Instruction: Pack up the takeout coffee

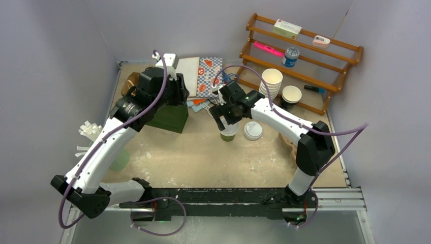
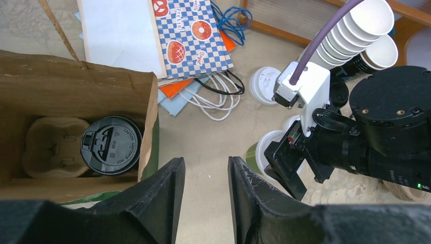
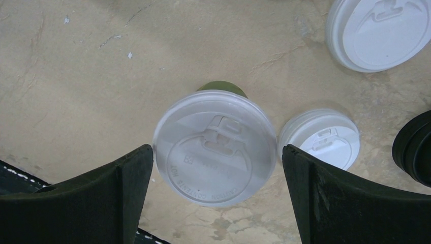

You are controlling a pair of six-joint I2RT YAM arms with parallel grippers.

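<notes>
The takeout coffee (image 3: pixel 216 147), a dark olive-green cup under a round white lid, stands upright on the table mid-right (image 1: pixel 228 133). My right gripper (image 3: pixel 217 150) hangs directly over it, open, one finger on each side of the lid and neither touching it. In the left wrist view the cup (image 2: pixel 260 152) is mostly hidden behind that gripper. My left gripper (image 2: pixel 206 173) is open over bare table beside the brown paper bag (image 2: pixel 76 86), with nothing between its fingers. Inside the bag a pulp carrier (image 2: pixel 48 145) holds a cup with a black lid (image 2: pixel 111 145).
Two loose white lids (image 3: pixel 319 138) (image 3: pixel 378 30) lie just right of the coffee. A stack of white cups (image 1: pixel 272 81) and a wooden rack (image 1: pixel 305 51) stand at the back right. Flat printed bags (image 1: pixel 203 76) lie behind the paper bag (image 1: pixel 170 117).
</notes>
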